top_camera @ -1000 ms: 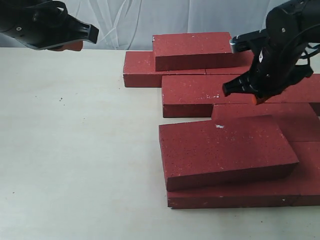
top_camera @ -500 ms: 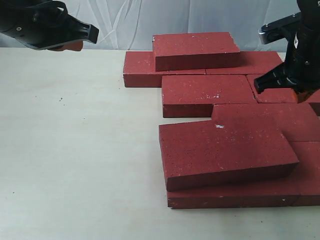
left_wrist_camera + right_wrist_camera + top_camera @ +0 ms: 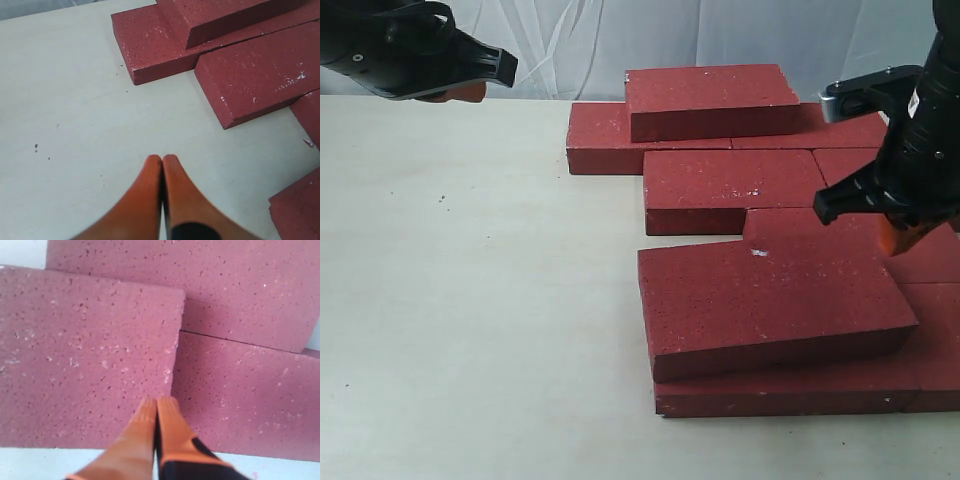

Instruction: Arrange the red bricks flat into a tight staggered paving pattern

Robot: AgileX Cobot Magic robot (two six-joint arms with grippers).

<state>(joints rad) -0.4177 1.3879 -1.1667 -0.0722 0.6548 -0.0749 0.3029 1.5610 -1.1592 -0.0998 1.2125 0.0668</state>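
My right gripper (image 3: 157, 402), fingers pressed together, hangs over a step between red bricks (image 3: 90, 350). My left gripper (image 3: 162, 160), likewise closed, faces bare table (image 3: 75, 100), bricks beyond. The exterior view shows many stacked bricks.

Holds the left end effector (image 3: 162, 161) raised at the far left, black arm (image 3: 390, 50) reaching in nearly level, orange fingers (image 3: 147, 200) pressed flat together. Hangs the right end effector (image 3: 156, 402) steeply downward on the right, orange fingers (image 3: 137, 440) likewise closed tip to tip.
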